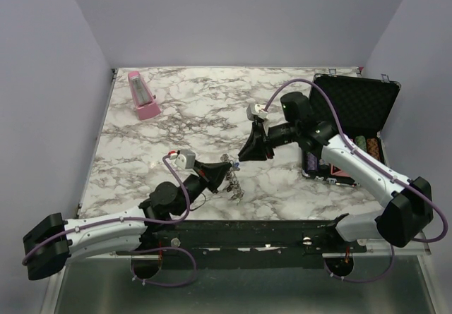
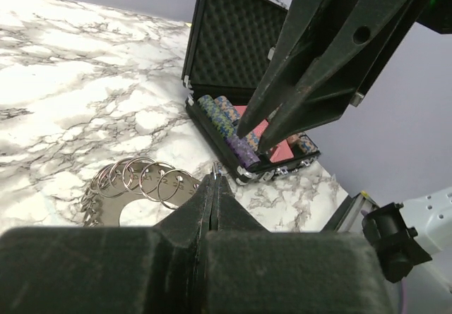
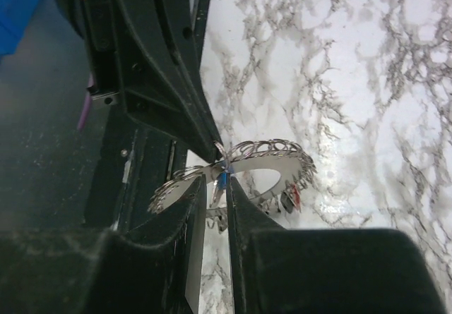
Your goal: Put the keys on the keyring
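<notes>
Two grippers met over the marble: my left gripper (image 2: 214, 181) pinched the keyring (image 3: 261, 166) steady, while my right gripper (image 3: 215, 187), jaws narrow, reached for a blue-headed key (image 3: 222, 179).

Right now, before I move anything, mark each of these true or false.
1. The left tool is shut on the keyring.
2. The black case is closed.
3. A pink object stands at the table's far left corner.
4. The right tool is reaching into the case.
1. True. The left tool pinches the rim of the keyring.
2. False. The case lies with its lid open, and chips are stacked inside.
3. True. The pink object stands there on the table.
4. False. The right tool hangs over the marble beside the keyring, outside the case.
</notes>
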Tool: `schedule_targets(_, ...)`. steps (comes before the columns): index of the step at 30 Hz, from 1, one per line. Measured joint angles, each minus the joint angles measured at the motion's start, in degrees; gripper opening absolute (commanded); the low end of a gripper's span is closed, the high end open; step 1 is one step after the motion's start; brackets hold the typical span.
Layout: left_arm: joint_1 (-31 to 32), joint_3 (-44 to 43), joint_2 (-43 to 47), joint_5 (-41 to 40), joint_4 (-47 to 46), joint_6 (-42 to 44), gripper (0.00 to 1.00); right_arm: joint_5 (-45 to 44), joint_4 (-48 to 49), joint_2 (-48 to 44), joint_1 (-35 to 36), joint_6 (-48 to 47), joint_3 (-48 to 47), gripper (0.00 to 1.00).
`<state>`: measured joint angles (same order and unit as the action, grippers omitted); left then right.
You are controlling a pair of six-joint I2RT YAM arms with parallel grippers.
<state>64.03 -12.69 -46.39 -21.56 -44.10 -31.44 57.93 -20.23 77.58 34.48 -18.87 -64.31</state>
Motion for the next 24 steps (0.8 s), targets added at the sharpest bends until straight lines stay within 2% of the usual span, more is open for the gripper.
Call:
schedule_targets(6,-2.43,1.25,3.61,5.75,-0.13,1.03,0.0,6.91,0.04,0.85,0.02,0.17,1.03,0.36)
schedule_targets(15,-4.7,1.27,2.36,13.6,-3.67,1.62,0.0,11.19,1.75,2.27,0.35,3.08,2.4,0.36)
schedule_targets(24,-5.46,1.27,-0.39,16.65,-6.45,1.51,0.0,12.94,3.5,2.27,0.42,5.4,2.69,0.34)
